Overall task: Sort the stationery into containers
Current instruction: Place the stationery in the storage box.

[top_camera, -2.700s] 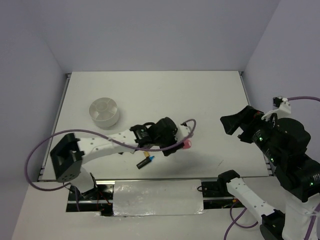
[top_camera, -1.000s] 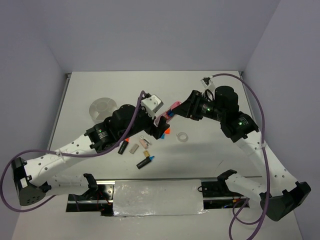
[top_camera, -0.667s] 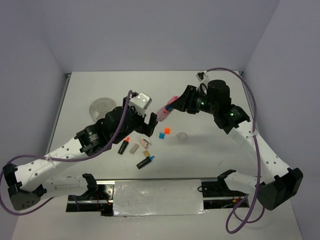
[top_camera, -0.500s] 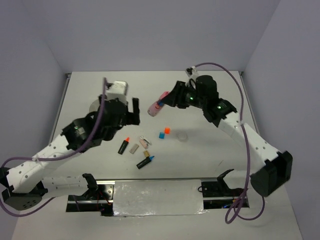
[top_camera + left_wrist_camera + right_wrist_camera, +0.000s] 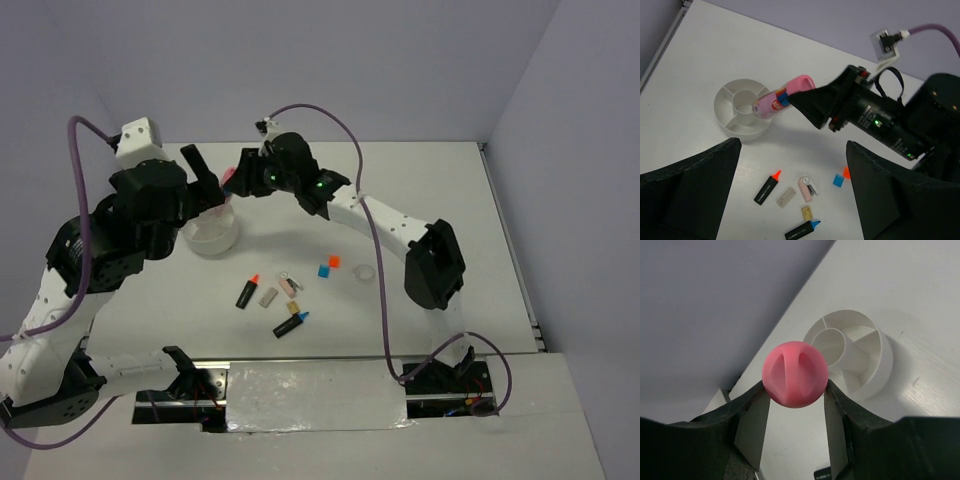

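Observation:
My right gripper [image 5: 795,386] is shut on the pink tube [image 5: 795,374] and holds it tilted over the white divided bowl [image 5: 881,356]. From above, the right gripper [image 5: 240,181] hangs over the bowl's [image 5: 212,242] far rim. The left gripper [image 5: 795,200] is raised high and open with nothing in it; in the top view the left gripper [image 5: 204,178] is beside the tube [image 5: 229,179]. On the table lie an orange-capped marker [image 5: 247,290], a blue-capped marker [image 5: 291,324], a grey block [image 5: 268,296], a tan block [image 5: 293,307], a blue cube [image 5: 324,270], an orange cube [image 5: 334,261] and a clear ring [image 5: 366,272].
A small pink and white item [image 5: 291,285] lies among the loose pieces. The two grippers sit close together above the bowl. A metal rail [image 5: 126,200] edges the table's left side.
The right arm has carried the pink tube leftward to above the bowl. The left arm has lifted and swung back to the left, its jaws spread wide.

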